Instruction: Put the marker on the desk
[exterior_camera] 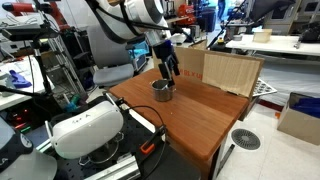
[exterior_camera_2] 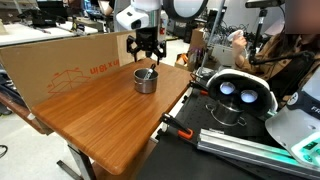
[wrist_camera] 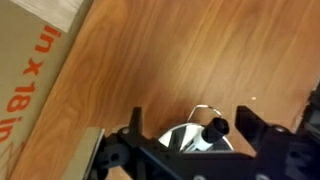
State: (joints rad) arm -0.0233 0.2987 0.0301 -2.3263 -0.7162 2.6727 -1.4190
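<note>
Hovering part: my pincer (exterior_camera: 168,72) (exterior_camera_2: 146,55) (wrist_camera: 190,120) hangs just above the pot, black and blocky, pointing down at a tilt.
Pincer state: wide. In the wrist view the two dark fingers (wrist_camera: 247,125) stand well apart with the pot's mouth between them, and nothing is clamped.
Marker: a white stick (wrist_camera: 216,128) seen almost end-on as a round black cap. It rises out of the pot between the fingers, nearer one finger than the other. I cannot tell whether it touches that finger.
Marker in the outside views: a small stick standing in the pot below the pincer.
Pot: a small round cup (exterior_camera: 163,91) (exterior_camera_2: 146,81) (wrist_camera: 190,140) of shiny grey metal, standing directly beneath the pincer on the table. Its near side is covered by the pincer body in the wrist view.
Wire: a thin, bright bent loop (wrist_camera: 203,108) at the pot's rim just beyond the fingertips. It looks like a handle, but I am not sure.
Table: smooth reddish-brown wood (exterior_camera: 200,115) (exterior_camera_2: 100,115) (wrist_camera: 160,50) with a fine straight grain and rounded edges, spreading out all around below the pincer.
Cardboard: flat tan sheets (exterior_camera: 232,72) (exterior_camera_2: 60,65) (wrist_camera: 25,70) upright along the table's edge behind the pincer. The red print on them is cut off by the frame in the wrist view.
Headset: a white rounded shell (exterior_camera: 85,128) (exterior_camera_2: 240,95) with two bright bluish lenses, off the table and well away from the pincer.
Blur: the wrist view is soft, so the finger pads and the pot's inside are hard to read.
</note>
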